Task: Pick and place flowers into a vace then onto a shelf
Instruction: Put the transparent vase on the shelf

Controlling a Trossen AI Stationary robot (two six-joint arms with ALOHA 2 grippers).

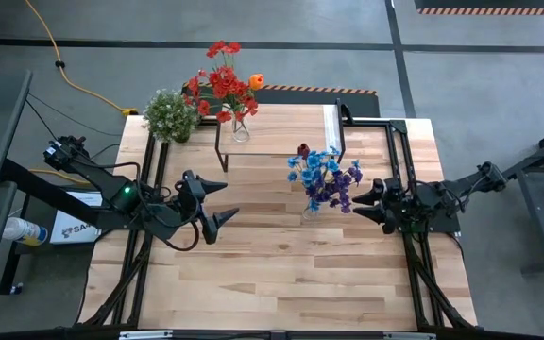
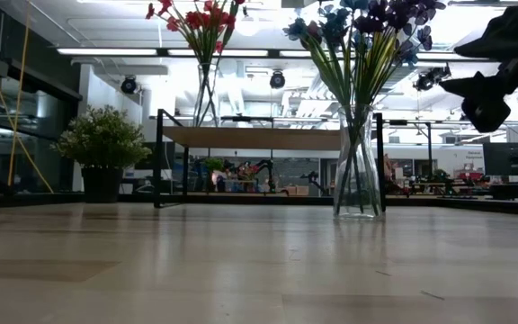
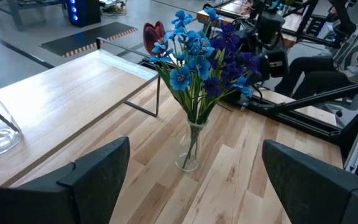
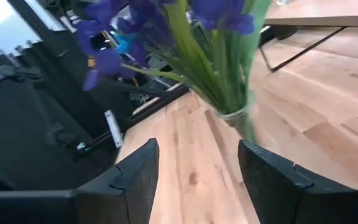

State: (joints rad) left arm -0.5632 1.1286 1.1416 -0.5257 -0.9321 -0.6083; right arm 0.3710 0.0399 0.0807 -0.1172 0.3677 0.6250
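Note:
Blue and purple flowers with a dark red bud stand in a clear glass vase on the table, just in front of the shelf. Red flowers with an orange tulip stand in a second glass vase on the shelf's left part. My right gripper hangs open just right of the blue bunch, level with the blooms, above the table. My left gripper is open, left of the vase and pointing at it.
A bushy potted plant sits at the table's far left corner, beside the shelf. Black frame rails run along the table's left and right sides. Bare tabletop stretches toward the near edge.

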